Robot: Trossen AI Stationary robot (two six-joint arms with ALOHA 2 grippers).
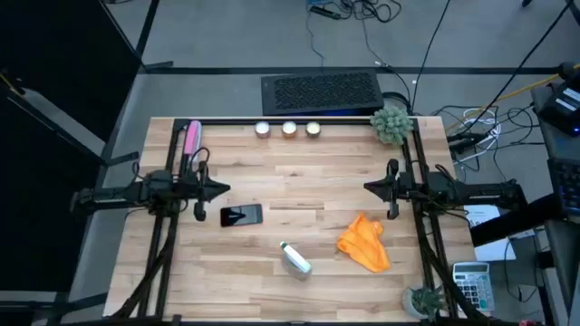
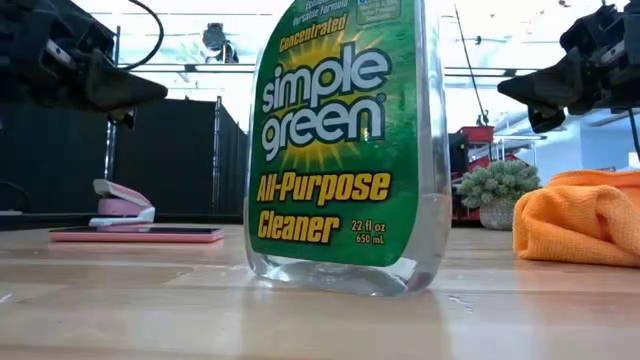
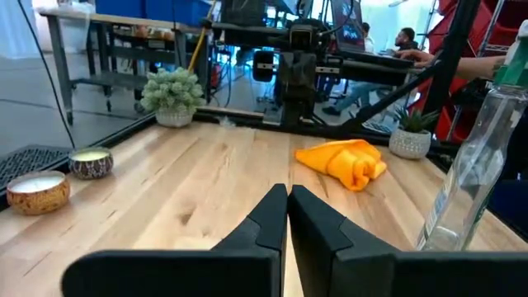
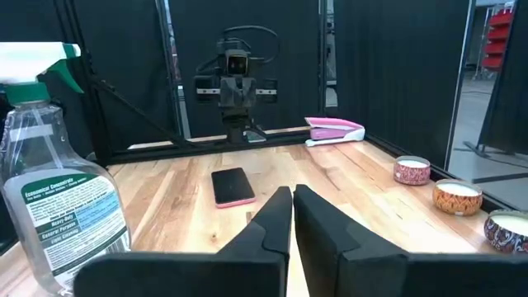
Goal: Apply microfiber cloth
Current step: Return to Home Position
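Pale wooden planks form the tabletop [image 1: 299,172], with grey floor and loose cables beyond its far side. Near the front edge a clear spray bottle [image 1: 294,259] with a green label stands upright. Just to its right and a little farther back lies the microfiber cloth [image 1: 365,242], bright orange and bunched into soft folds. It rests on the wood on the right arm's side with nothing touching it. Farther in, left of centre, a phone [image 1: 241,215] lies flat, well apart from the cloth. Behind these the two arms face each other across the middle. The left claw [image 1: 225,189] hangs above the wood just behind the phone, its fingers pressed together and empty. The right claw [image 1: 367,187] hovers behind the cloth, likewise closed on nothing. Along the far edge sit three candles [image 1: 288,129], with a pink stapler [image 1: 192,139] toward the left corner and a small potted plant [image 1: 391,124] toward the right.
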